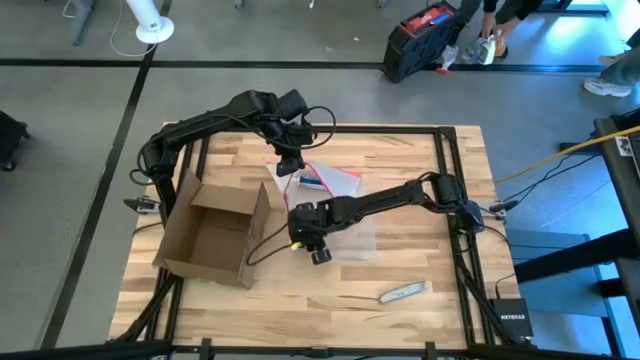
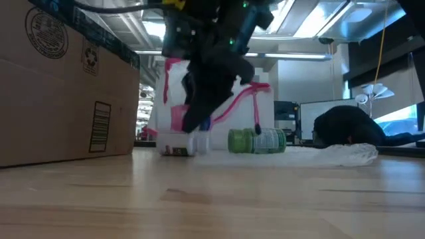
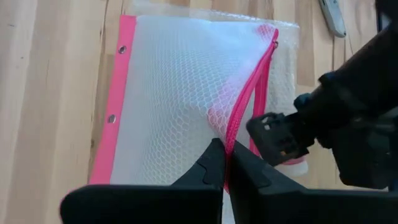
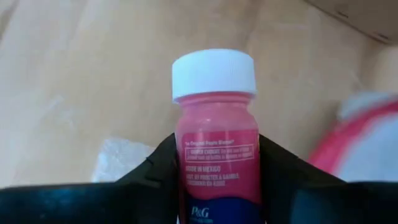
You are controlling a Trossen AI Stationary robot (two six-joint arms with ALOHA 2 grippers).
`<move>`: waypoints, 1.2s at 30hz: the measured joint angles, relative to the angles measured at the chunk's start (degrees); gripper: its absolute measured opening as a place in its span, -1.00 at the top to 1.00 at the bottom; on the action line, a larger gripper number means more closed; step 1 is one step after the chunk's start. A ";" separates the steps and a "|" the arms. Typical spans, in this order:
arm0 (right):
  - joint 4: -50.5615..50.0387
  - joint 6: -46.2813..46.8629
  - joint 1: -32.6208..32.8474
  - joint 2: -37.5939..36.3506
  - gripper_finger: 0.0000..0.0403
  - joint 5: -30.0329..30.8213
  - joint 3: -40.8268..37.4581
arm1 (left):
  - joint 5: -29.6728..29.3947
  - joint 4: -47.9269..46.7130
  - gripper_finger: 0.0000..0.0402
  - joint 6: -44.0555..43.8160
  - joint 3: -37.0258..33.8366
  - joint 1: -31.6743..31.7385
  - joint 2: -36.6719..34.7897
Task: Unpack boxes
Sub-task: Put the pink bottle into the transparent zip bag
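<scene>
- Left gripper (image 3: 225, 163): jaws closed on the pouch (image 3: 180, 93), pinching it by the pink zipper, above the table (image 1: 400, 170) behind the box.
- Right gripper (image 4: 217, 162): jaws around a pink bottle (image 4: 216, 137) with white cap, mid-table, just right of the box.
- Box (image 1: 215, 230): open, flaps up, on the table's left.
- Green bottle (image 2: 257, 141): on its side, on clear wrap.

A: Left gripper (image 1: 290, 165)?
B: Reaches in from the far left, wrist bent down, fingers (image 3: 214, 167) pinched together.
A: Right gripper (image 1: 318, 255)?
B: Arm stretched across mid-table, fingers (image 4: 283, 168) clamped either side of what it holds.
</scene>
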 joint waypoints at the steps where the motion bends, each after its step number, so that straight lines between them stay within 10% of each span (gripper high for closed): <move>1: -0.52 0.61 0.00 -0.73 0.24 0.55 0.00 | -0.01 0.00 1.00 0.04 0.00 0.01 0.00; 24: -12.22 7.97 -9.06 -9.61 0.19 18.80 0.13 | 0.75 -2.03 1.00 0.78 0.00 -2.91 0.07; 36: -13.02 13.64 -10.36 -11.01 -0.69 11.11 0.17 | 0.19 -2.43 1.00 -0.28 0.01 -2.96 0.07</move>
